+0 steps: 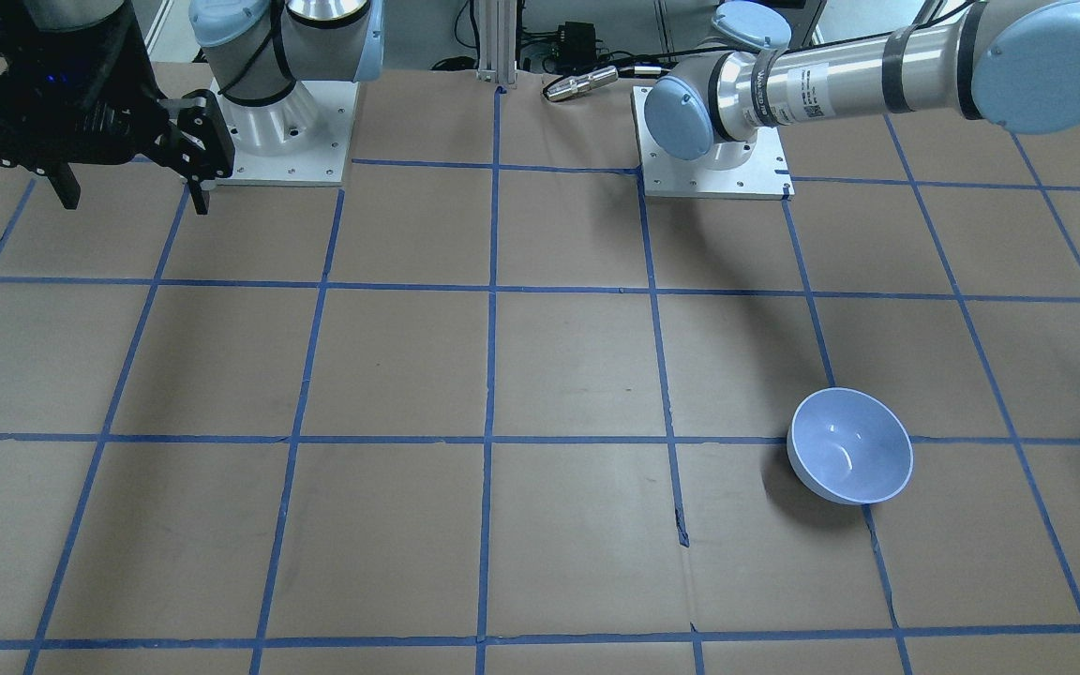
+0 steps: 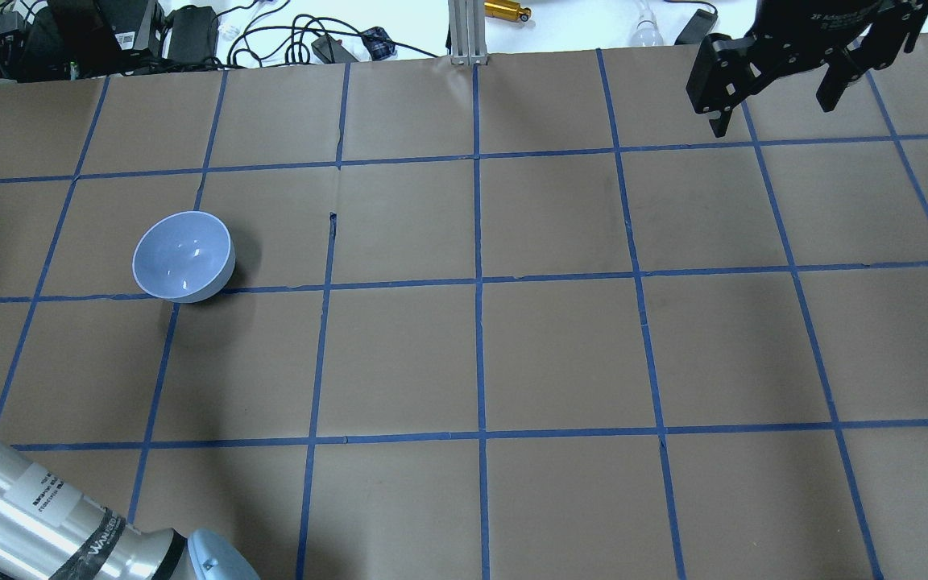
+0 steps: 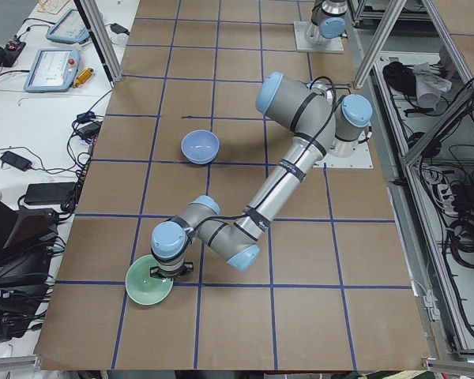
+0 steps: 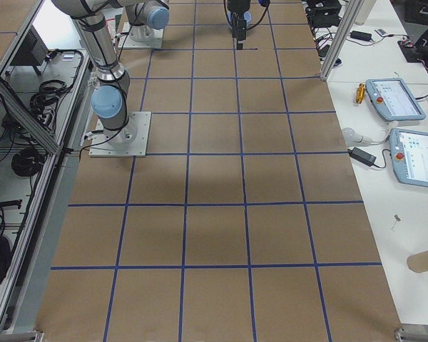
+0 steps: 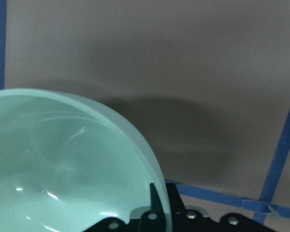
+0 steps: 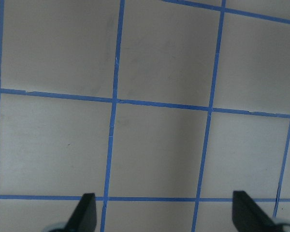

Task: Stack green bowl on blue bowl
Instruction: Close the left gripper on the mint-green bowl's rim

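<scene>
The green bowl [image 3: 148,286] is near the table's end by the exterior left camera, two grid squares from the blue bowl [image 3: 199,146]. In the left wrist view the green bowl [image 5: 63,169] fills the lower left. My left gripper [image 5: 160,191] is shut on its rim, with one finger inside and one outside. It also shows in the exterior left view [image 3: 167,272]. I cannot tell whether the green bowl rests on the table or hangs just above it. The blue bowl [image 1: 849,448] [image 2: 183,256] stands upright and empty. My right gripper [image 2: 778,89] [image 6: 166,217] is open and empty, far off.
The brown table has a blue tape grid [image 2: 478,282]. The left arm's forearm [image 1: 840,80] stretches across its side. An aluminium post [image 2: 468,32] and cables stand at the far edge. Tablets [image 4: 396,100] lie on the side table.
</scene>
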